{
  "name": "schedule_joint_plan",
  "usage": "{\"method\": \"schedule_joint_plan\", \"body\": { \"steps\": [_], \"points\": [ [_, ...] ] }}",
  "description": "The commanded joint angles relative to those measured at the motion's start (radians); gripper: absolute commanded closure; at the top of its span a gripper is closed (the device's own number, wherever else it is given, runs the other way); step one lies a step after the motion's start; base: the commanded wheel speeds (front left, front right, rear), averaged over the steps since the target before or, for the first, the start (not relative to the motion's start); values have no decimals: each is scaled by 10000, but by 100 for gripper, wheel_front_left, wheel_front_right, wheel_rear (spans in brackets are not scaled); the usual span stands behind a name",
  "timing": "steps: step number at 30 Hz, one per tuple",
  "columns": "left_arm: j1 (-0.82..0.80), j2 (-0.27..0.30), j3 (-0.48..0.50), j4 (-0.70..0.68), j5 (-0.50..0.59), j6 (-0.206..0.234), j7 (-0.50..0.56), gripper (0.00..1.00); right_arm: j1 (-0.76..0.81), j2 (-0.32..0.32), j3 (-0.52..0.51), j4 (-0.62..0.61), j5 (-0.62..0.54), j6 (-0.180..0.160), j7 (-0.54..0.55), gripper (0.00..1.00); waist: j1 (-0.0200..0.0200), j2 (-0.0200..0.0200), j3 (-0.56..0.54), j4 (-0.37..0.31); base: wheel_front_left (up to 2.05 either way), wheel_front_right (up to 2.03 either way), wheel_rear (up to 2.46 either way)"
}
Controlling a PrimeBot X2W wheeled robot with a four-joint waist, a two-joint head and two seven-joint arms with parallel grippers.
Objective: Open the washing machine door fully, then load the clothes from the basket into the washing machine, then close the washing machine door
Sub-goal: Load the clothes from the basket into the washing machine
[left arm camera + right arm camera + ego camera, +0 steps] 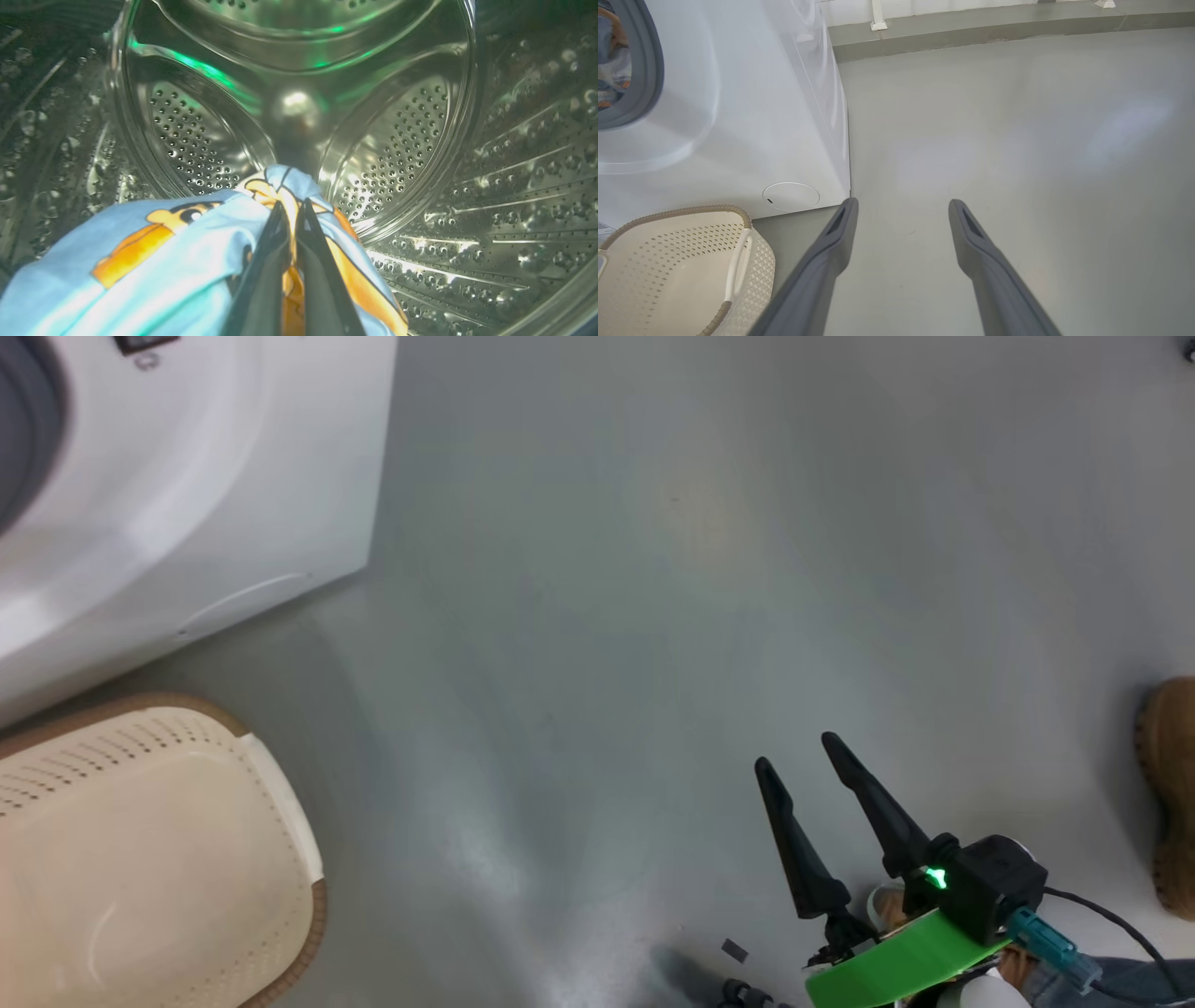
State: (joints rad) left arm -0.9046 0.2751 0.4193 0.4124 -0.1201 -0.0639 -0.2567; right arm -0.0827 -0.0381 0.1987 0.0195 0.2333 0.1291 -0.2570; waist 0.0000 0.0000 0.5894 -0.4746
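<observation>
In the left wrist view my left gripper (292, 207) is shut on the clothes (154, 266), a light blue garment with orange figures, held inside the washing machine's perforated steel drum (406, 140). The white washing machine (187, 485) fills the head view's upper left, and the right wrist view shows its front (738, 116) with the grey gasket (647, 70). The cream basket (140, 849) sits on the floor in front of it, its inside bare, also seen in the right wrist view as the basket (668, 270). My right gripper (798, 751) hangs open over bare floor, fingers (831, 242) apart. The door is out of view.
Grey floor (653, 616) stretches to the right of the machine. A person's brown shoe (1172, 793) rests at the head view's right edge. A raised kerb and white post feet (878, 25) run along the far wall.
</observation>
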Motion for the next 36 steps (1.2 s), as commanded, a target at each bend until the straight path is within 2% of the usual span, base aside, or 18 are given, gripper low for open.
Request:
{"method": "schedule_joint_plan", "body": {
  "steps": [1,10,14,23,26,36],
  "points": [
    [-301,629,-18,-38,209,-121,-51,100,85,-122,303,-251,130,16,-48,0,0,0,276,-215,0,0,0],
    [-1922,1385,-664,1147,617,-395,-51,100,305,-122,527,-439,214,16,-48,0,0,0,666,-306,0,0,0],
    [-2450,1412,-993,1362,564,-506,-51,100,577,-122,591,-490,183,16,-48,0,0,0,731,-238,0,0,0],
    [-3221,1563,-1093,1419,546,-556,-51,100,1100,-122,498,-720,42,16,-48,0,0,0,825,-176,0,0,0],
    [-3330,1390,-1038,1400,344,-578,-51,100,1174,-122,509,-775,41,16,-48,0,0,0,860,-170,0,0,0],
    [-3223,1559,-1685,3090,811,-618,-51,100,1518,-122,584,-709,182,16,-48,0,0,0,646,-177,0,0,0]
  ]
}}
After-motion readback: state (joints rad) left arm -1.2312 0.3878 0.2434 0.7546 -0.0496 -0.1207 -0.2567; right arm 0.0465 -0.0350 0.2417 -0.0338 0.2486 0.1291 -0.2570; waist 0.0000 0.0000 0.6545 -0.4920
